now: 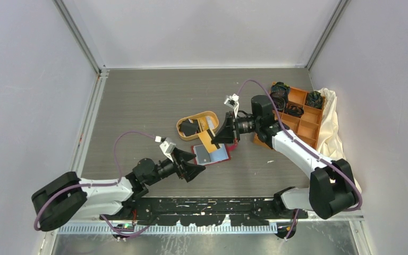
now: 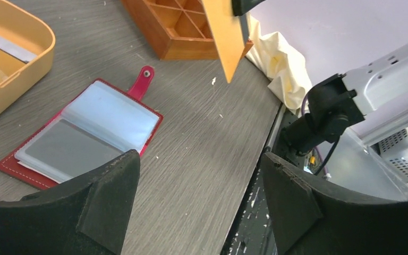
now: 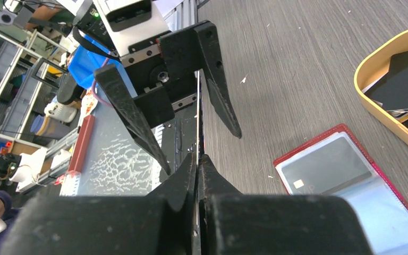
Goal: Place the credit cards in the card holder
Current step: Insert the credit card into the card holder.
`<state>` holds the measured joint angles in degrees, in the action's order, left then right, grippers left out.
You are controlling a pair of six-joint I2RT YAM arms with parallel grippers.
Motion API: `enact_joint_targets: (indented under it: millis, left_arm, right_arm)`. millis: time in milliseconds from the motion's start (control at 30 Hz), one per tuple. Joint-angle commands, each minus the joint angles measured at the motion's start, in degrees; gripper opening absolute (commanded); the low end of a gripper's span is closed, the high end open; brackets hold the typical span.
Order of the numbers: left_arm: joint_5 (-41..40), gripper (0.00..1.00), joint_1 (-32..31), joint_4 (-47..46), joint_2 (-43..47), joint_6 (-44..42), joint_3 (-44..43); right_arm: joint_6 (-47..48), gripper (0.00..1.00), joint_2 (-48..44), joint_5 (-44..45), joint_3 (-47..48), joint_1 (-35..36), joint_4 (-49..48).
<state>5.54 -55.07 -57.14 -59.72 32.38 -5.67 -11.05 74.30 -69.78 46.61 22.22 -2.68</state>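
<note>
The right gripper [image 1: 216, 140] is clenched on a yellowish credit card [image 2: 226, 37]. The card's top is cut off in the left wrist view and it shows edge-on in the right wrist view. The left gripper [image 1: 197, 171] is released and empty. The red card holder [image 1: 212, 154] lies open on the table below the card. Black cards [image 1: 191, 127] in the oval tray [image 1: 179, 126] are partly hidden.

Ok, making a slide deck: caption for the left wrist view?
Open left gripper beside the open red card holder, a yellowish card hanging above the table.

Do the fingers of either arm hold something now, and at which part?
The right fingers pinch the yellowish card at one end; the left fingers hold nothing.
</note>
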Motion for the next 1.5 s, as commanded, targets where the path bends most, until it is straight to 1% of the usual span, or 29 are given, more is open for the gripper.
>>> enact_joint_targets:
  millis: [0,100,133,300,567,700,800,900,967,1000,1033,1100,1133,1167,1200,1233,1267,1400,1467]
  left_arm:
    - [-1.65,0.82,-0.26,-14.15,-6.06,-0.91,-2.57]
    - [-3.39,0.76,-0.24,-22.77,-11.03,-0.22,-2.33]
    - [-3.47,0.74,-0.27,-24.33,-12.17,0.02,-2.51]
    - [-0.11,0.64,-0.19,-24.59,-14.30,1.73,-5.78]
    - [2.55,0.43,1.57,-24.17,-15.22,5.15,-7.52]
    - [4.99,0.28,2.35,-23.78,-16.34,6.28,-8.20]
    - [6.32,0.19,2.99,-24.10,-17.26,7.23,-8.60]
    - [7.54,0.01,3.78,-24.77,-18.01,8.20,-8.74]
    - [8.42,0.00,4.44,-24.86,-18.24,8.61,-8.61]
    - [8.78,0.00,4.79,-24.85,-18.30,8.72,-8.39]
    - [9.30,0.00,5.15,-24.86,-18.32,8.79,-8.13]
    - [11.57,0.00,6.39,-24.47,-18.34,8.92,-7.61]
    - [13.11,0.00,7.25,-23.61,-18.18,9.26,-7.41]
    - [14.98,0.00,8.24,-22.35,-17.90,9.47,-7.35]
    - [17.54,0.00,9.41,-20.05,-17.49,9.46,-7.38]
    - [20.18,0.00,10.49,-15.56,-16.80,9.37,-7.68]
    - [22.95,0.00,11.48,-11.52,-15.97,8.70,-8.32]
    - [29.72,0.00,12.36,15.18,-10.46,-0.67,-13.99]
    - [31.05,0.00,12.38,24.90,-7.75,-5.13,-16.83]
  right_arm:
    - [1.14,0.01,0.61,-2.26,0.68,1.57,-2.77]
    - [1.42,0.01,0.84,-2.56,0.68,2.27,-2.77]
    - [1.55,0.01,0.93,-2.60,0.69,2.44,-2.73]
    - [2.31,0.01,1.15,-2.69,0.72,3.05,-2.36]
    - [4.07,0.01,0.97,-2.72,0.69,3.44,-1.07]
    - [4.74,0.02,0.94,-2.52,0.71,3.53,-0.61]
    - [5.07,0.03,0.94,-2.54,0.68,3.56,-0.32]
    - [5.33,0.04,1.02,-2.52,0.74,3.64,-0.16]
    - [5.41,0.05,0.98,-2.35,0.74,3.70,-0.07]
    - [5.47,0.08,1.01,-2.29,0.76,3.67,-0.01]
    - [5.57,0.13,0.96,-2.16,0.78,3.64,0.22]
    - [7.47,0.34,0.72,-1.16,1.33,3.62,3.08]
    - [10.11,0.44,0.61,-0.29,2.39,3.60,7.29]
    - [15.33,0.52,0.44,0.78,4.01,3.39,12.80]
    - [20.84,0.56,0.34,1.74,5.82,2.99,19.38]
    - [25.53,0.60,0.41,2.39,7.39,2.61,24.16]
    - [28.12,0.63,0.40,2.62,8.27,2.09,27.01]
    - [30.59,0.67,0.48,2.66,7.98,1.08,28.76]
    - [30.74,0.66,1.29,2.83,7.68,1.07,28.53]
